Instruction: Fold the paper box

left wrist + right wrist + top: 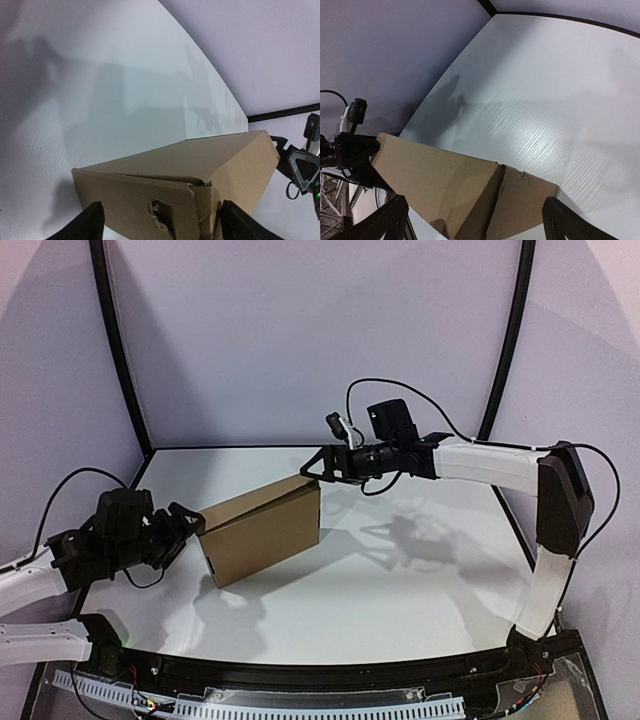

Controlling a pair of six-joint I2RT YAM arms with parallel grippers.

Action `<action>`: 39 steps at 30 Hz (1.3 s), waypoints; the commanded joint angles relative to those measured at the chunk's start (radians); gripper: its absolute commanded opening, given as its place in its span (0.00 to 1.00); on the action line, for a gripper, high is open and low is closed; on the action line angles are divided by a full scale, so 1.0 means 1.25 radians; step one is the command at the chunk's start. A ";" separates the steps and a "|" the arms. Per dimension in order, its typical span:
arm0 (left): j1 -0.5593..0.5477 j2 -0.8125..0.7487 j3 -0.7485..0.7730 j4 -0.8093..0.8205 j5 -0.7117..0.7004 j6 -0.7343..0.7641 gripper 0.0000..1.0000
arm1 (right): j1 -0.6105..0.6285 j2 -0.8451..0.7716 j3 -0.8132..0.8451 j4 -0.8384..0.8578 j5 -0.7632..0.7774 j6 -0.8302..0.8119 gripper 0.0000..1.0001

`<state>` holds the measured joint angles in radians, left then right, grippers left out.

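Top external: paper box point(262, 530) sits left of centre on your desk point(430, 580), long edges slanting toward the back right | left claw point(193, 522) spread wide at its near-left end | right claw point(318, 470) spread wide at its far-right top corner | you have open desk right and front | box faces plain brown

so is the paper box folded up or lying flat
Folded up: the paper box stands as a block with side walls and a top face; the left wrist view shows its end closed.
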<state>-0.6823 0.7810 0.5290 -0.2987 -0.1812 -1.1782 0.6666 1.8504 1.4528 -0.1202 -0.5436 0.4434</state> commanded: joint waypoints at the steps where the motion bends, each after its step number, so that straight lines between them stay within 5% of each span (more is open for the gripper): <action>1: 0.002 0.016 0.034 -0.140 -0.008 0.046 0.86 | -0.005 -0.009 -0.002 -0.020 -0.043 0.000 0.91; 17: 0.002 0.086 0.021 -0.123 -0.022 0.028 0.93 | -0.015 0.062 -0.162 0.029 -0.050 0.097 0.21; 25: 0.002 0.121 0.025 -0.117 -0.021 0.020 0.93 | -0.020 0.065 -0.188 -0.076 -0.015 0.128 0.06; 29: 0.002 0.119 0.035 -0.115 -0.021 0.027 0.93 | -0.027 0.052 -0.161 -0.100 -0.023 0.090 0.16; 34: 0.003 0.109 0.173 -0.183 -0.114 0.134 0.98 | -0.036 0.009 0.063 -0.202 -0.018 -0.067 0.56; 36: 0.003 0.124 0.270 -0.240 -0.175 0.189 0.99 | -0.045 -0.017 0.159 -0.217 -0.016 -0.113 0.89; 39: 0.010 0.164 0.410 -0.335 -0.285 0.240 0.99 | -0.071 -0.059 0.202 -0.217 0.020 -0.144 0.98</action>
<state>-0.6806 0.9537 0.8391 -0.5367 -0.3374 -1.0201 0.6210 1.8586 1.6006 -0.3055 -0.5756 0.3810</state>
